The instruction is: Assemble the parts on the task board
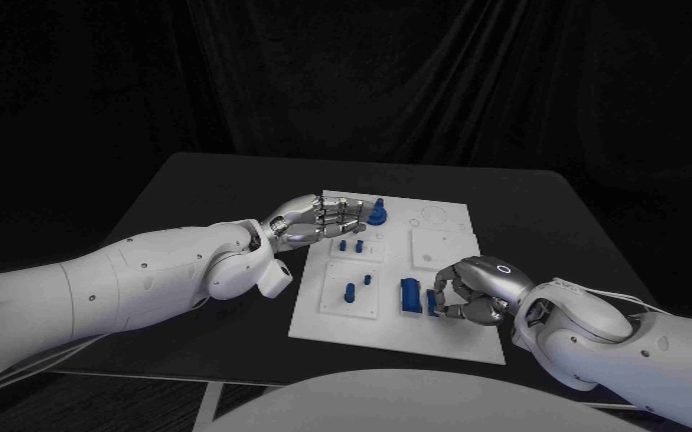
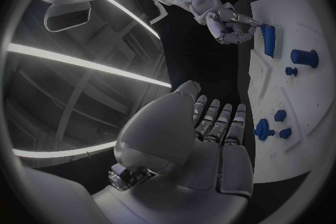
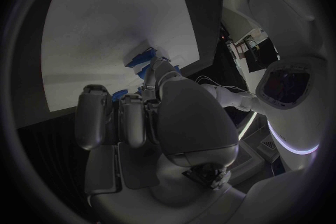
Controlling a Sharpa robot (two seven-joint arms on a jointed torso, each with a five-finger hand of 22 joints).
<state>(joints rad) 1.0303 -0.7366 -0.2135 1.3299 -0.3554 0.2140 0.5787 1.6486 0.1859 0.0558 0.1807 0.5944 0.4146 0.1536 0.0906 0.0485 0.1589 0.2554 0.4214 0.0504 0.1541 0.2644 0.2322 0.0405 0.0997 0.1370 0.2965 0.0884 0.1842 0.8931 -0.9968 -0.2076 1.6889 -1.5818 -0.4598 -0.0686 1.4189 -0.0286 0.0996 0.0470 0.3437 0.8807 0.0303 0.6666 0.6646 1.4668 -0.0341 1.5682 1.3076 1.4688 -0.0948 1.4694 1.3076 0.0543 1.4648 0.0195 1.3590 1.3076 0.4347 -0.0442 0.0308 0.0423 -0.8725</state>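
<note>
The task board (image 1: 447, 334) looks like smooth matt white plastic, the parts (image 1: 410, 297) on it a solid blue plastic with a slight sheen. Both hands (left hand (image 1: 316, 218), right hand (image 1: 476, 290)) are silvery and metallic-looking, faintly glossy. The table (image 1: 202, 192) is matt black; dark cloth hangs behind its far edge.

The head view looks down from above at the board (image 1: 454, 337) mid-frame. Each wrist view sits close behind its own hand, and both share that board (image 2: 308, 140) (image 3: 105, 28).
</note>
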